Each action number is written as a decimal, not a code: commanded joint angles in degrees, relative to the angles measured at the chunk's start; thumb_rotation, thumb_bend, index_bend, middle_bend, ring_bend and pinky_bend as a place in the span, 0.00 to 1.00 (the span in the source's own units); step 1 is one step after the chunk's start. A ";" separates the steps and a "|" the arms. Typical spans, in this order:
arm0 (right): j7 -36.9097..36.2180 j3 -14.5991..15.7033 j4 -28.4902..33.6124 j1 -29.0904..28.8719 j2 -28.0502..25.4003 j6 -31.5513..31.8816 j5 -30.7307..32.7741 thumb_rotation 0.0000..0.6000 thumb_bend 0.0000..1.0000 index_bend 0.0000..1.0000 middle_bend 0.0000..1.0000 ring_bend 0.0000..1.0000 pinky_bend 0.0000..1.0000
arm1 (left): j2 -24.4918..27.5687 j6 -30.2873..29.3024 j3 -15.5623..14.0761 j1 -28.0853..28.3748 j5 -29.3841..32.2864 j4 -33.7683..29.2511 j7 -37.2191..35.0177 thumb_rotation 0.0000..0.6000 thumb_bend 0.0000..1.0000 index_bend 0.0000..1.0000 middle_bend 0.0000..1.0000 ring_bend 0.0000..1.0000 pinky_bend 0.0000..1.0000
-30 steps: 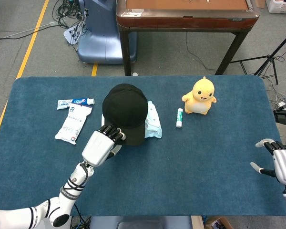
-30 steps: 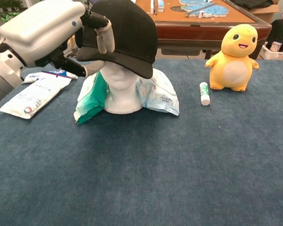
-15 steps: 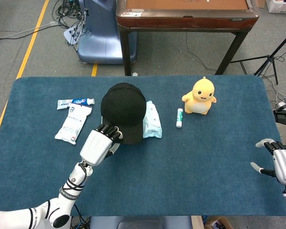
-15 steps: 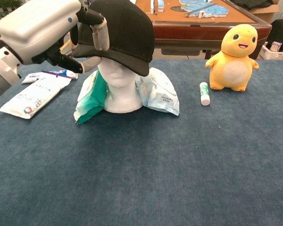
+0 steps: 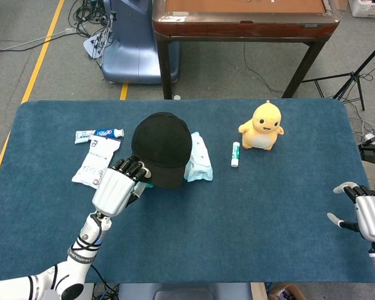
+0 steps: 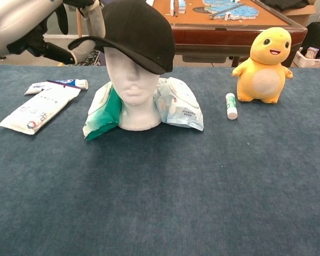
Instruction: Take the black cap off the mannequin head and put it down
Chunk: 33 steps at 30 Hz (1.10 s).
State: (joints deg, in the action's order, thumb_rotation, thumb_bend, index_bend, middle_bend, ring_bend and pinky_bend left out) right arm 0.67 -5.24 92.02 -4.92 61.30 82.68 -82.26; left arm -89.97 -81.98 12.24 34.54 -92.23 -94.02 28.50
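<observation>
Since a second ago your left hand [image 6: 40,26] has drawn the brim of the black cap [image 6: 136,32] up and toward the robot's left, uncovering the face of the mannequin head [image 6: 130,88]. That hand pinches the brim, thumb beneath and fingers [image 6: 96,18] over the top edge. The cap is tilted, its crown resting on the top of the head, brim pointing toward you.

Your right hand [image 5: 369,215] hangs at the far right edge of the table [image 5: 250,212], fingers spread, holding nothing, well apart from the cap.

My judgement: the lift must carry on upward and leftward along the brim's line until the crown clears the head.

No containers are present; soft packets [image 6: 178,104] lie against the head's base.
</observation>
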 commanded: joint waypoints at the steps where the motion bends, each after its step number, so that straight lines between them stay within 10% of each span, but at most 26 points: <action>1: 0.24 0.00 0.03 -0.07 0.07 -0.13 0.10 1.00 0.08 0.39 0.36 0.34 0.44 | 0.30 -0.26 0.18 -0.17 -0.04 -0.23 -0.26 1.00 0.55 0.50 0.50 0.30 0.47; 33: 0.71 0.03 -0.12 -0.31 0.15 -0.67 0.54 1.00 0.08 0.39 0.36 0.34 0.44 | -0.25 0.35 5.90 2.42 3.63 -3.81 0.96 1.00 0.55 0.50 0.50 0.30 0.47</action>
State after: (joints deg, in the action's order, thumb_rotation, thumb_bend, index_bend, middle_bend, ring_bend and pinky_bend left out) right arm 1.38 -5.21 91.90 -5.23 61.45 82.01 -81.72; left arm -90.11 -81.84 17.90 36.73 -88.83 -97.65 29.21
